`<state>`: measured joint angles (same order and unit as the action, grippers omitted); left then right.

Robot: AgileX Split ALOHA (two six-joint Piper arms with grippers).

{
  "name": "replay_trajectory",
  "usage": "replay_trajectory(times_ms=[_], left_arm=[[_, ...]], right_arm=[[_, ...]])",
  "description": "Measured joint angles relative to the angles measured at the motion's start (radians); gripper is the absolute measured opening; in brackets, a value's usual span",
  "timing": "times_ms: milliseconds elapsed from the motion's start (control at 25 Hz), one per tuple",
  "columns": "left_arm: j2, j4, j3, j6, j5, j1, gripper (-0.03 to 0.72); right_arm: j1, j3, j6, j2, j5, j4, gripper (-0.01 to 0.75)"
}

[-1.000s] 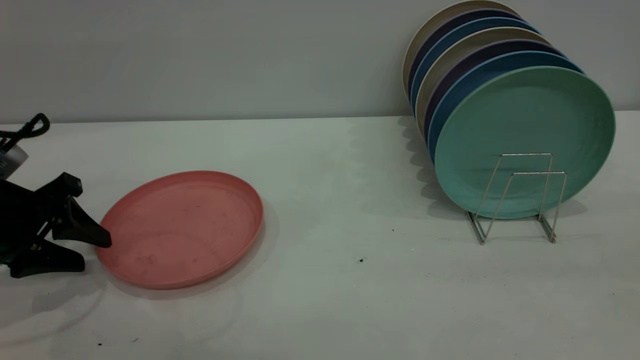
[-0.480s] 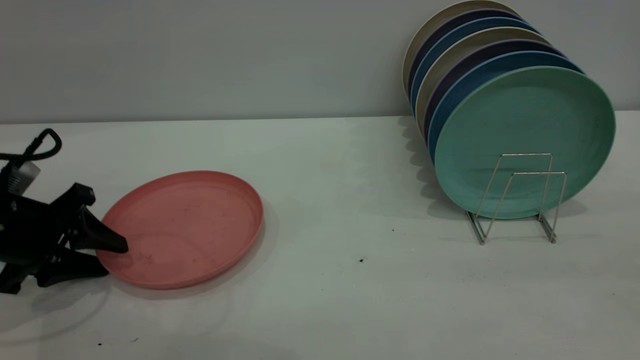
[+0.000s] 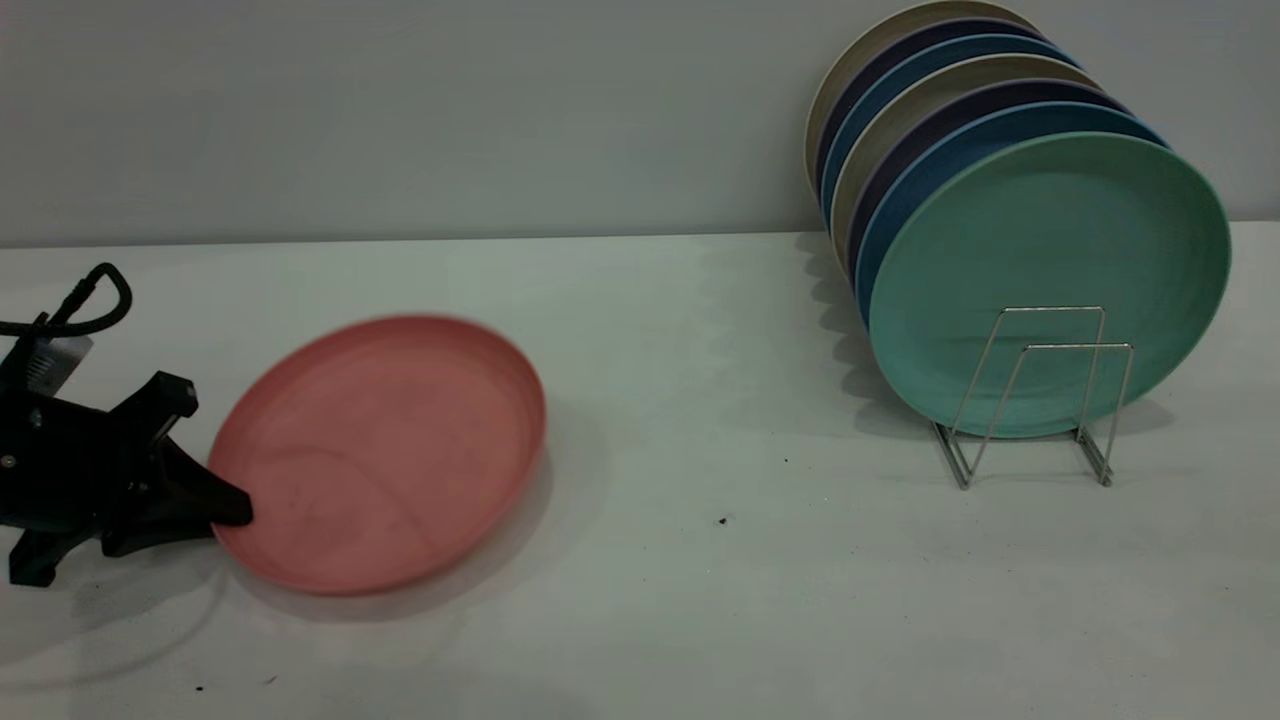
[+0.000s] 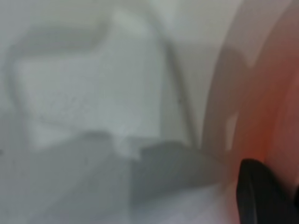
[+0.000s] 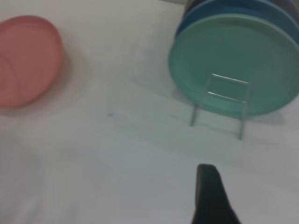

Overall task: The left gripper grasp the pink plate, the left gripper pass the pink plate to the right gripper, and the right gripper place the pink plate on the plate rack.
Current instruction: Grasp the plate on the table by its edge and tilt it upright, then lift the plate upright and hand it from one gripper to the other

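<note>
I log the white table (image 3: 640,620) first, spanning the whole scene. At its far right stands a row of upright plates, the nearest the mint-green plate (image 3: 1050,260), with blue and beige ones behind it. The pink plate (image 3: 380,450) sits at the near left, its far-right edge raised off the table, its near-left rim held. The left gripper (image 3: 215,512) sits low at the left edge, its two black jaws pinched on that rim, one above and one below. The plate rack (image 3: 1040,400) holds the row, with two empty wire loops in front of the green plate. The right gripper (image 5: 212,198) shows one dark finger only; I cannot tell its state.
</note>
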<state>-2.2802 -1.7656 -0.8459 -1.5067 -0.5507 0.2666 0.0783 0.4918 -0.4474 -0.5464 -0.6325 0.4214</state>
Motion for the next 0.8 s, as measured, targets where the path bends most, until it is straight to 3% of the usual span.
replay_trajectory(times_ms=[200,360,600,800], left_arm=[[0.0,0.0,-0.012,-0.044,-0.059,0.0,0.016],[0.001,0.0,-0.021,-0.053,-0.107,0.0,0.014],[0.081,0.002,-0.028,-0.078,-0.084,-0.017,0.014],[0.194,0.015,-0.055,-0.099,-0.01,-0.104,0.014]], right_arm=[[0.0,0.0,-0.063,-0.044,-0.008,0.164,0.47],[0.0,0.0,-0.225,-0.165,0.014,0.367,0.47],[0.0,0.0,-0.589,-0.439,0.091,0.708,0.47],[0.0,0.0,-0.92,-0.632,0.106,1.029,0.47]])
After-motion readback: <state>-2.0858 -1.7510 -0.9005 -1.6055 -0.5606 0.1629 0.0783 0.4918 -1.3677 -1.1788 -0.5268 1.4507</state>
